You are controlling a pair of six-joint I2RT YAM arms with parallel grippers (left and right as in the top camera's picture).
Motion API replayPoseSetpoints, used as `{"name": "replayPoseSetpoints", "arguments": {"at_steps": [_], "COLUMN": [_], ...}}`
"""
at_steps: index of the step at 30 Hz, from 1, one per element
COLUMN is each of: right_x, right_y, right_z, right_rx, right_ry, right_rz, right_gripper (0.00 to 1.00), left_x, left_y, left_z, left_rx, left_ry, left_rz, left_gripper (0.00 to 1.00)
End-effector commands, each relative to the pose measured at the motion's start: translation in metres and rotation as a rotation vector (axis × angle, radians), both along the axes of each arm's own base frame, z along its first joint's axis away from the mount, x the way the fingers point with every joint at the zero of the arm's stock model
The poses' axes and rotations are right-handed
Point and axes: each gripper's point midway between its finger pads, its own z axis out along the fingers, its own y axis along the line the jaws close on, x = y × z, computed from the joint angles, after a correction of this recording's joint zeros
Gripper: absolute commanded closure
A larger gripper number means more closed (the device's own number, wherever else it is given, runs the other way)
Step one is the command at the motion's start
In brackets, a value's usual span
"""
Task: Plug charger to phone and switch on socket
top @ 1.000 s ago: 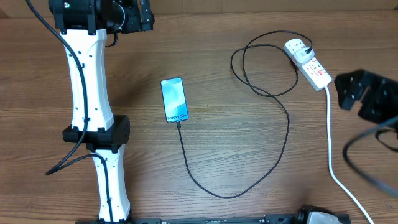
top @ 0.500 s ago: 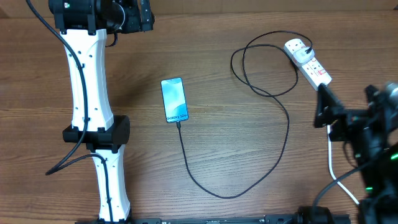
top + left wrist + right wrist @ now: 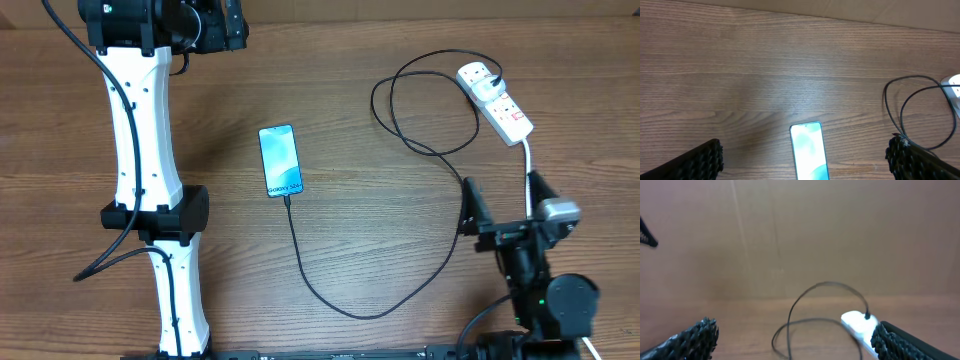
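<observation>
The phone (image 3: 281, 160) lies flat mid-table, blue screen up, and shows in the left wrist view (image 3: 809, 151). The black charger cable (image 3: 440, 270) runs from the phone's lower end in a loop to the white plug on the socket (image 3: 495, 101) at the far right; its tip sits at the phone's bottom edge. The cable (image 3: 810, 300) and socket (image 3: 856, 322) show in the right wrist view. My left gripper (image 3: 232, 25) is open at the far left, away from the phone. My right gripper (image 3: 500, 205) is open, near the front right, below the socket.
The socket's thick white cord (image 3: 530, 250) runs down toward the front right edge, beside my right arm. The left arm's white links (image 3: 145, 170) span the table's left side. A brown wall (image 3: 800, 230) stands behind the table.
My right arm has swung from the right edge down and inward to the front right, away from the socket. Phone, cable and left arm have not moved.
</observation>
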Motion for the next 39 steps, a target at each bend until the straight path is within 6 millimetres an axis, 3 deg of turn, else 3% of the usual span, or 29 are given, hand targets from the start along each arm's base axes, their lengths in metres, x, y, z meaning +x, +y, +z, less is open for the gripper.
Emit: {"name": "replayPoseSetpoints", "arguments": {"at_steps": [1,16,21,39], "right_x": [-0.003,-0.003,-0.004,-0.004], "right_y": [0.001,0.002,0.004,0.004], "right_z": [-0.009,-0.071,-0.094,-0.093], "right_rx": [0.013,0.011,-0.001,-0.003], "right_ry": [-0.032,-0.008,0.084,0.082], "right_rz": [-0.011,-0.007,0.0,0.003], "right_gripper": [0.0,0.0,0.0,0.0], "left_x": [-0.002,-0.002,-0.002,-0.002], "left_y": [0.001,0.001,0.001,0.001], "left_z": [0.009,0.009,0.009,0.009], "left_rx": [-0.003,-0.003,-0.002,-0.002], "left_ry": [-0.023,-0.023,-0.023,-0.023], "left_rz": [-0.003,-0.003,-0.003,-0.003], "left_gripper": [0.0,0.0,0.0,0.0]}}
